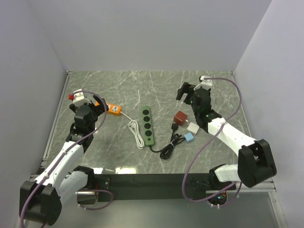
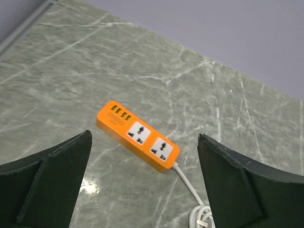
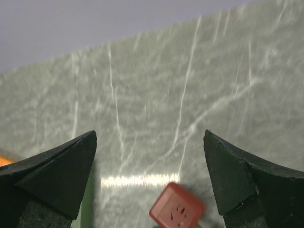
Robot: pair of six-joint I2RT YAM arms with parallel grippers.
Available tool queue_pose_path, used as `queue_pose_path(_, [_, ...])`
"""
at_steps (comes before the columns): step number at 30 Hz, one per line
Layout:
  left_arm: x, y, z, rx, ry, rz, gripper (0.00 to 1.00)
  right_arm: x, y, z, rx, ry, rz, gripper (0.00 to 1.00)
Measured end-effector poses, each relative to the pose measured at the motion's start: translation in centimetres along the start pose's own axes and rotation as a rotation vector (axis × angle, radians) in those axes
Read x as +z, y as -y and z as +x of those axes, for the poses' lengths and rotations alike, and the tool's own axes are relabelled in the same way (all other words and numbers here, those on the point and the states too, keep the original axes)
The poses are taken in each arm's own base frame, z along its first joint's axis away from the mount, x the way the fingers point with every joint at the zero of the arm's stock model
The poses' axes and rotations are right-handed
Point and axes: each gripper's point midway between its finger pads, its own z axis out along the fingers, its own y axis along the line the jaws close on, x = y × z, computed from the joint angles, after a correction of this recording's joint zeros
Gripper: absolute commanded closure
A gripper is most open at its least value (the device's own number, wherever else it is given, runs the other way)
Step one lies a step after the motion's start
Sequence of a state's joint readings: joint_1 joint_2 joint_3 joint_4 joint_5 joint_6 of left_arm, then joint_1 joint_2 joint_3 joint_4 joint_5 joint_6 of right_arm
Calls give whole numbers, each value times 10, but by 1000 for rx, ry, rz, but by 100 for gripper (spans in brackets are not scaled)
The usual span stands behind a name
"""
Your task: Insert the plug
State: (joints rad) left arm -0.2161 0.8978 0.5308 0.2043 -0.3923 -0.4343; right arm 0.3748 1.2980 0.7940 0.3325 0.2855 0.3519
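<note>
An orange power strip [image 1: 112, 109] [image 2: 137, 137] with two white sockets lies at the left, and its white cable [image 1: 137, 135] coils toward the middle. The cable's white plug [image 2: 202, 222] shows at the bottom edge of the left wrist view. A green power strip [image 1: 148, 125] lies in the middle, and its black cable [image 1: 168, 147] ends in a black plug [image 1: 174, 126]. My left gripper [image 1: 97, 104] [image 2: 144, 135] hovers open above the orange strip, holding nothing. My right gripper [image 1: 184, 91] [image 3: 149, 133] stands open and empty above a red socket cube [image 1: 180, 117] [image 3: 178, 209].
A white cube [image 1: 193, 128] and a blue cube [image 1: 189, 137] sit right of the black cable. Grey walls enclose the marble table [image 1: 118, 85] on three sides. A black rail [image 1: 152, 183] runs along the near edge between the arm bases.
</note>
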Motion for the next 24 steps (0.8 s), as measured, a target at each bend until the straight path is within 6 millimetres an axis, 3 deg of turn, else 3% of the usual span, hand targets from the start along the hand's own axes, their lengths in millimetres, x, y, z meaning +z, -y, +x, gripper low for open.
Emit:
queue_pose_path(7, [6,21,20,0,-72,110,1,4,13,86,37,-294,55,0])
queue_pose_path(19, [-6,53,32,8,-105,203,1,2,37,159,77,-483,156,0])
queue_pose_path(24, [-9,57,34,12,-106,210,1,-1,44,176,73,-530,186,6])
